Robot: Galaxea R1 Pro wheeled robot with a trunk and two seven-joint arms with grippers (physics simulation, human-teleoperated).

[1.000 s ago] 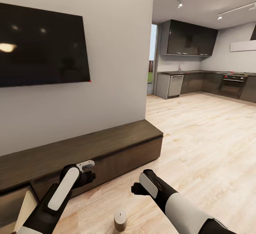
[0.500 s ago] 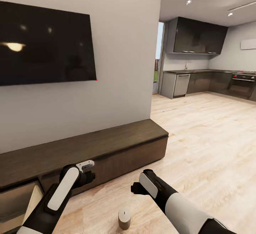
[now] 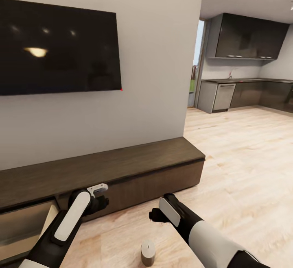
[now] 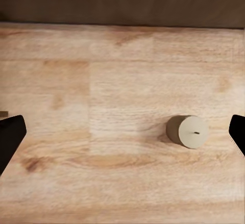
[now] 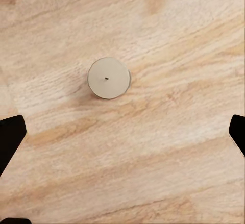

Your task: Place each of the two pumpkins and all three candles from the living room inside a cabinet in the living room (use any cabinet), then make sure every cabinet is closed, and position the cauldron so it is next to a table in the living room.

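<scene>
Black wall television (image 3: 57, 48), pale wood floor (image 3: 244, 158), grey kitchen units (image 3: 244, 95) beyond.

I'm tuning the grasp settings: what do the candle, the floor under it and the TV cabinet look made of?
The candle: probably wax, matte beige-grey, with a dark wick dot in its flat top. The floor: pale wood planks or laminate, with visible grain and board seams and a light sheen. The cabinet: dark-brown wood or veneer, matte, with faint lengthwise grain; its open drawer looks paler inside.
</scene>
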